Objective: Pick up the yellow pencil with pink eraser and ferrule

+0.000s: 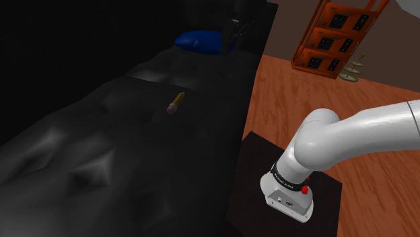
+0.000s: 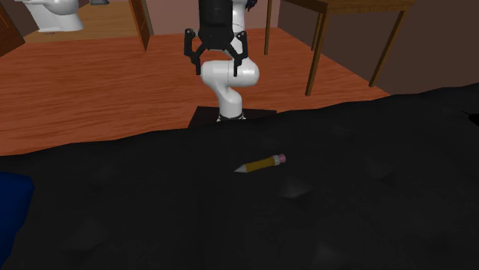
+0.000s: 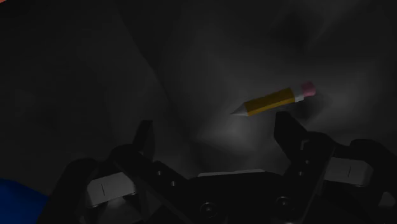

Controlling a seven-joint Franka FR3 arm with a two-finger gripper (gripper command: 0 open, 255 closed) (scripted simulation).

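The end effector (image 3: 214, 124) hangs released, the pencil (image 3: 275, 100) well ahead of it; best to descend centred over its yellow shaft, straddle it crosswise, then clench.

Floor (image 1: 283, 87) glossy wood; dark surface (image 1: 101, 155) matt, perhaps cloth; pencil (image 3: 273, 102) smooth.

Reddish wooden floor (image 2: 92, 84), orange shelf unit (image 1: 336, 34), brown table (image 2: 361, 4), dark rumpled surface (image 1: 81, 168), perhaps a bed.
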